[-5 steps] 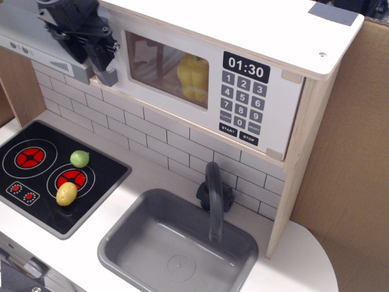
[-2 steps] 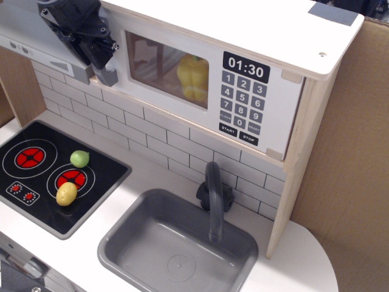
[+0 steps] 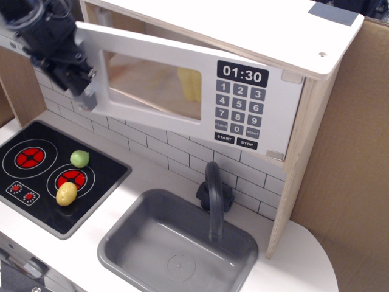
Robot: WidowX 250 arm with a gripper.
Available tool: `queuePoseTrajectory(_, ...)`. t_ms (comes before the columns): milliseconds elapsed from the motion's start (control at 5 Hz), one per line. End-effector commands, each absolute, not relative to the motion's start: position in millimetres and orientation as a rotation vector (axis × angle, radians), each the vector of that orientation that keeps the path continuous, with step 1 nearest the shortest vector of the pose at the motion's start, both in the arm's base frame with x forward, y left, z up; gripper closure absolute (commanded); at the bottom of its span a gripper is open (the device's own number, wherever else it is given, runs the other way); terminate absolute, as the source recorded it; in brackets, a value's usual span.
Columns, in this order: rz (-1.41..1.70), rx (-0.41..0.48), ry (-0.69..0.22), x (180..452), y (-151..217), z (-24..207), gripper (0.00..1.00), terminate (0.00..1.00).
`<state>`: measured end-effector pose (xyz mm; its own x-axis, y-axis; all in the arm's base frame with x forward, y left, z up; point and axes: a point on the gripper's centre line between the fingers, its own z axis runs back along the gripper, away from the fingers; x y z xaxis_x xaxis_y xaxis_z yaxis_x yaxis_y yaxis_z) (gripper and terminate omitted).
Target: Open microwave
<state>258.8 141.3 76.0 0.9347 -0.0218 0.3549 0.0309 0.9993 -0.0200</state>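
The microwave (image 3: 255,67) is a wooden box on the upper shelf, with a black 01:30 display and grey number buttons. Its white door (image 3: 152,79) with a clear window stands partly open, with its left edge swung out toward me and its right side still at the box. My black gripper (image 3: 78,74) is at the door's left edge, shut on the grey handle (image 3: 91,100). Only the handle's lower end shows below the fingers. A yellow toy (image 3: 191,85) shows inside through the window.
A black stove top (image 3: 36,176) at the lower left carries a green ball (image 3: 79,158) and a yellow ball (image 3: 66,194). A grey sink (image 3: 121,249) with a dark faucet (image 3: 214,194) sits below the microwave. A cardboard wall (image 3: 352,152) stands at the right.
The microwave door has swung out from shut to partly open. My gripper has moved left and toward me with the handle in it.
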Motion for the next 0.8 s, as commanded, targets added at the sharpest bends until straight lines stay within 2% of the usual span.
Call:
queuePoseTrajectory(0,0.048,-0.048,-0.277,208,135,111,0.00,0.00)
queuePoseTrajectory(200,0.137,-0.094,-0.251,214,122,147,0.00,0.00)
queuePoseTrajectory(600,0.331,-0.112,-0.276,270,132,181,0.00,0.00)
